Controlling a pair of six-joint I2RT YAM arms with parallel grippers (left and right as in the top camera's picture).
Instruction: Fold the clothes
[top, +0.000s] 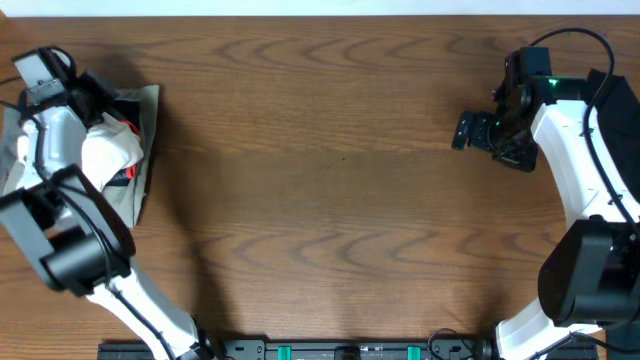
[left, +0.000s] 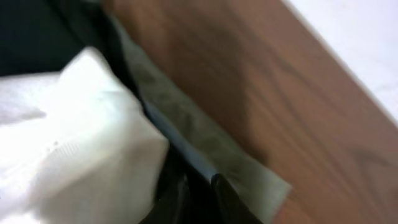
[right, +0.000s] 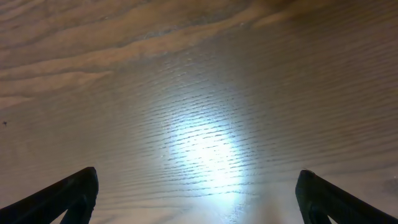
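1. a soft, wrinkly white t-shirt (left: 74, 143) is seen bunched at the left edge of the wood-grain worktop (top: 320, 190), beside flat olive-grey cloth (left: 205, 140) and a black garment (left: 31, 31).
2. the left jaws are seen blurred against the shirt; they are nearly shut.
3. the right jaws are spread wide, nothing held, over glossy wood.

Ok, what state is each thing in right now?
T-shirt: bunched, unfolded, atop the other garments.
Olive garment: spread flat underneath.
Black garment: crumpled, mostly covered.
Left gripper: at the T-shirt, nearly shut.
Right gripper: open, empty, over bare table.
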